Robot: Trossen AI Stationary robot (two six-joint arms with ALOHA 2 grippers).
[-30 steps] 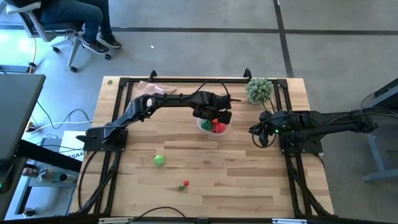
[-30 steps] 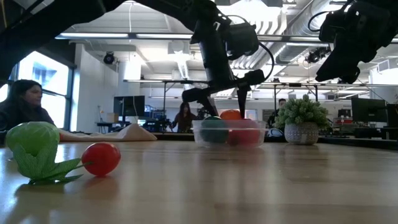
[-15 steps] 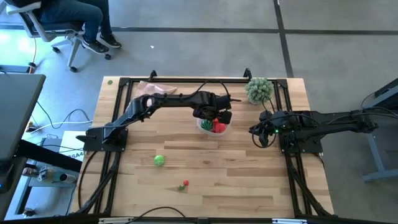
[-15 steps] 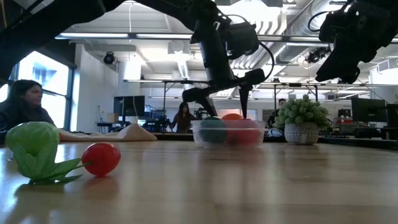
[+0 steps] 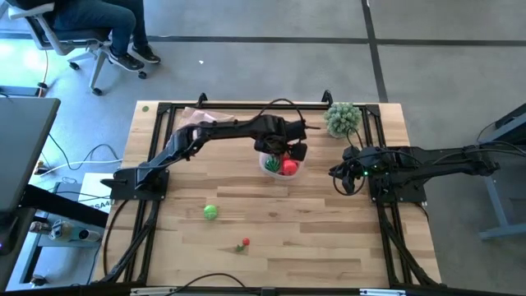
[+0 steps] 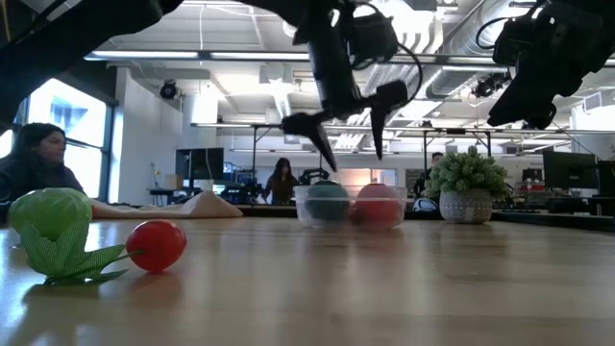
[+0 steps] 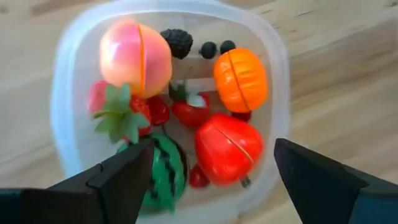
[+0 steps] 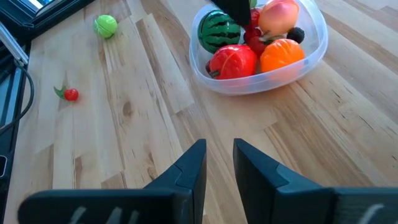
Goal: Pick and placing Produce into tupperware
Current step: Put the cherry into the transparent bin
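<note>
The clear tupperware (image 5: pixel 265 168) stands at the table's middle, toward the far side. In the left wrist view, the tupperware (image 7: pixel 275 87) holds a watermelon ball (image 7: pixel 163 177), a red piece (image 7: pixel 227 149), an orange piece (image 7: pixel 240 78), a peach, a strawberry and dark berries. My left gripper (image 5: pixel 281 146) hangs open above it, with its fingers (image 6: pixel 309 127) clear of the rim. A green ball (image 5: pixel 210 212) and a small red piece (image 5: pixel 245 243) lie loose near the near edge. My right gripper (image 5: pixel 340 178) waits part open to the right of the tub.
A bushy pale-green plant (image 5: pixel 343 119) in a pot stands at the far right corner. A beige cloth (image 5: pixel 197 117) lies at the far left. Bare wood stretches between the tub and the loose pieces. People sit in the room beyond the table.
My left gripper has risen from the tub's rim to well above it. The orange piece that showed between its fingers above the rim has dropped into the tub.
</note>
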